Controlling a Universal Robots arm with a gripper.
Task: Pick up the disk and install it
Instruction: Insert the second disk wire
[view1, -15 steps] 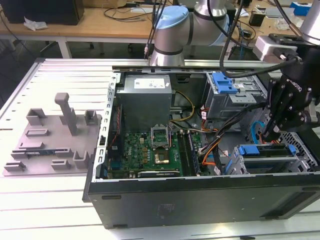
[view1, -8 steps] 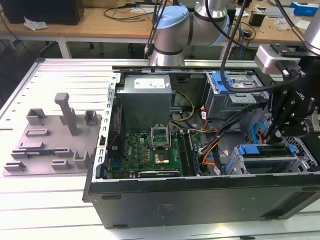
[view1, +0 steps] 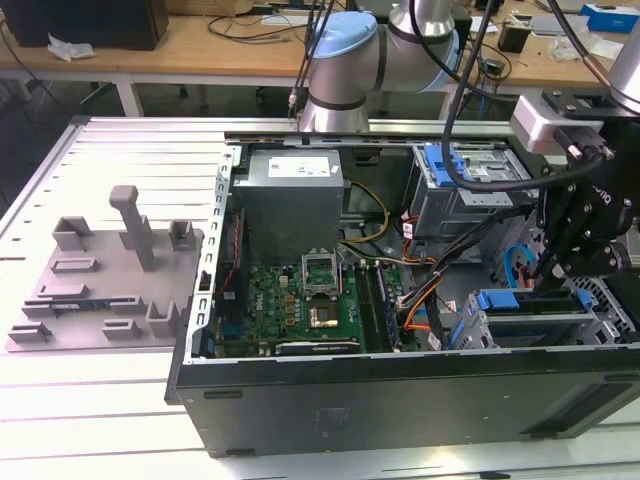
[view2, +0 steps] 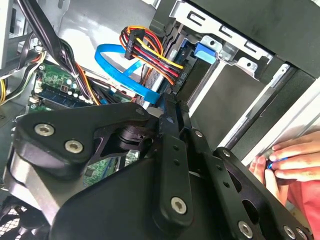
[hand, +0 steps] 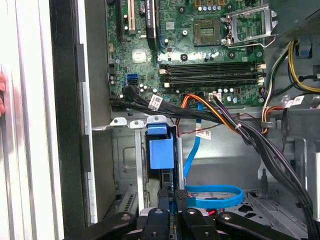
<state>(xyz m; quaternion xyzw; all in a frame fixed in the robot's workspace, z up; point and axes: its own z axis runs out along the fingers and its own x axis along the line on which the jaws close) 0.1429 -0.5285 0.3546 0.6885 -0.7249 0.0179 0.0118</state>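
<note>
The open computer case (view1: 400, 300) lies on the pale ribbed desk (view1: 100, 400), with the green motherboard (view1: 300, 300) bare inside. At the exterior view's right the black claw (view1: 560, 240) hangs over the drive cage. The disk (hand: 161, 150), blue-framed, stands on edge in its metal bay, seemingly almost seated. The claw's jaws look narrow around the disk's edge; whether they grip it I cannot tell.
</note>
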